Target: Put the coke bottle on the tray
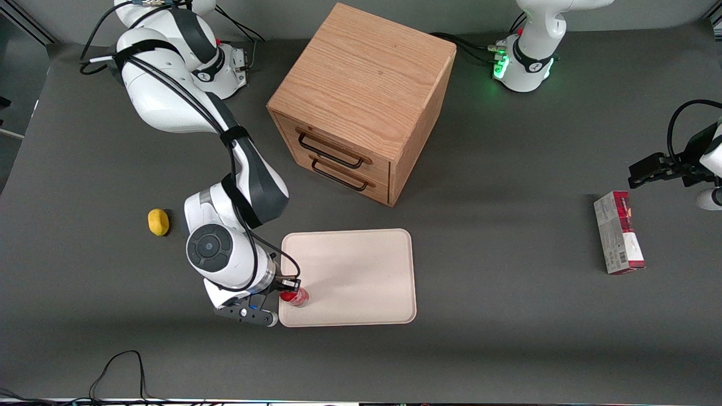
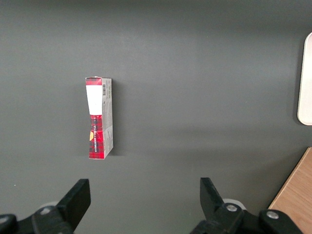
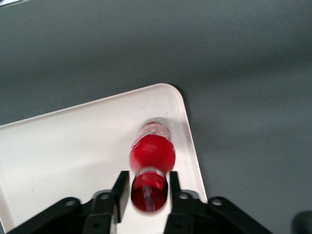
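I have the gripper (image 3: 148, 191) opening around the coke bottle (image 3: 152, 153) at its cap end, just inside the tray (image 1: 361, 265) near the seven-o'clock corner in the front view. Carrying looks finished to me; what's left is finishing the release and backing away. The base already touches the tray.

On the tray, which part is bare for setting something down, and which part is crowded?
Most of the tray is bare, from its middle to the edge toward the parked arm's end and the edge nearest the drawer cabinet. It is crowded only at the corner near the front camera, toward the working arm's end: there the gripper is letting go of the coke bottle at its cap.
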